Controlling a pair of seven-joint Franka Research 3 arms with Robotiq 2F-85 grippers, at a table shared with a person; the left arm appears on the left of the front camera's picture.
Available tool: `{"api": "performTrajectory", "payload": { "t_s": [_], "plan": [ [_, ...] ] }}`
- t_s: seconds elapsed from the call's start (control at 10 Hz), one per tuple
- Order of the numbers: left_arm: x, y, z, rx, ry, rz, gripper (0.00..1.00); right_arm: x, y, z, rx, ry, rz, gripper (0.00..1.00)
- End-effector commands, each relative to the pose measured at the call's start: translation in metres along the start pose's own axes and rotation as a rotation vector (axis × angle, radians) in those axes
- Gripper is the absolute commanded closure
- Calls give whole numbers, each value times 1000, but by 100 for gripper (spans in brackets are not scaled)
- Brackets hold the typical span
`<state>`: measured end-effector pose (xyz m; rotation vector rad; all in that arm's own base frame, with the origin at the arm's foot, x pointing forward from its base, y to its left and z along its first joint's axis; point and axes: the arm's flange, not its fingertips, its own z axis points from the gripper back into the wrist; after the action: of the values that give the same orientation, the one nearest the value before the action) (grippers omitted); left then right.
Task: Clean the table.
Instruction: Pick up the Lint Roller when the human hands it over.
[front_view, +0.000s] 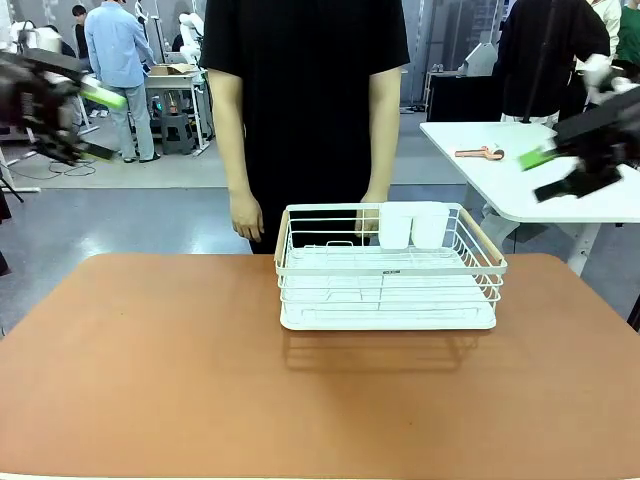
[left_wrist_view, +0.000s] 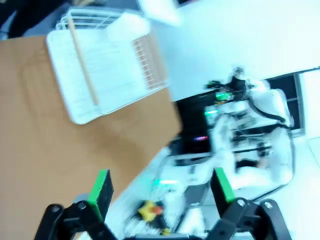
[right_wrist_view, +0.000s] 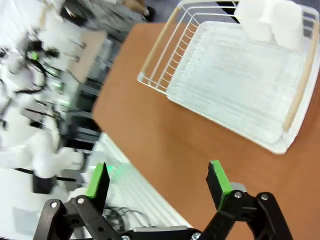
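Two grippers are hanging in the air as I am watching from my station, both blurred in the front view. The left gripper (front_view: 98, 123) is sitting high at the left edge and the right gripper (front_view: 548, 172) high at the right edge. Each is off to the side of the table (front_view: 150, 380) and touching nothing. Through both wrist cameras I am seeing the green pads standing wide apart with nothing between them, so both grippers are open and empty.

The table is spreading across the lower half of the front view, its matte reddish-brown top lying smooth and bare around a white wire rack (front_view: 390, 290). The rack is resting on the far middle of the surface, a little to the right of centre. A white two-part holder (front_view: 412, 225) is sitting at the rack's far wall, toward its right end.

A person (front_view: 300, 90) in a black shirt is standing at the far edge directly behind the rack, with one hand (front_view: 246, 215) hanging just beside the rack's left corner. Beyond, I am looking at a grey floor (front_view: 130, 215). To the right, a white-topped table (front_view: 470, 180) is carrying a small pinkish object (front_view: 480, 153) that I cannot make out. More people are standing by a workbench (front_view: 175, 85) at the far left of the room.
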<state>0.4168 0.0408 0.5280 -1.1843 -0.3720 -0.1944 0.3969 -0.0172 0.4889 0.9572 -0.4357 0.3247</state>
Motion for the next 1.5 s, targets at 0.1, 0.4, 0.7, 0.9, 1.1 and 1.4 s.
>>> {"api": "performTrajectory", "payload": {
  "t_s": [0.1, 0.4, 0.7, 0.9, 1.1, 1.4],
  "plan": [
    [-17, 61, 105, -124, -131, 193, 0, -26, -65, 78, 170, -69, -213, 0],
    [-43, 81, 176, -66, -217, 296, 0, -51, -96, 126, 180, -147, -287, 0],
    [-32, 83, 161, -29, -183, 288, 0, -47, -96, 117, 162, -137, -292, 0],
    [-48, 92, 181, -61, -236, 272, 0, -58, -103, 129, 175, -136, -323, 0],
    [-48, 92, 181, -61, -236, 272, 0, -58, -103, 129, 175, -136, -323, 0],
    [-48, 92, 181, -61, -236, 272, 0, -58, -103, 129, 175, -136, -323, 0]
  ]
}}
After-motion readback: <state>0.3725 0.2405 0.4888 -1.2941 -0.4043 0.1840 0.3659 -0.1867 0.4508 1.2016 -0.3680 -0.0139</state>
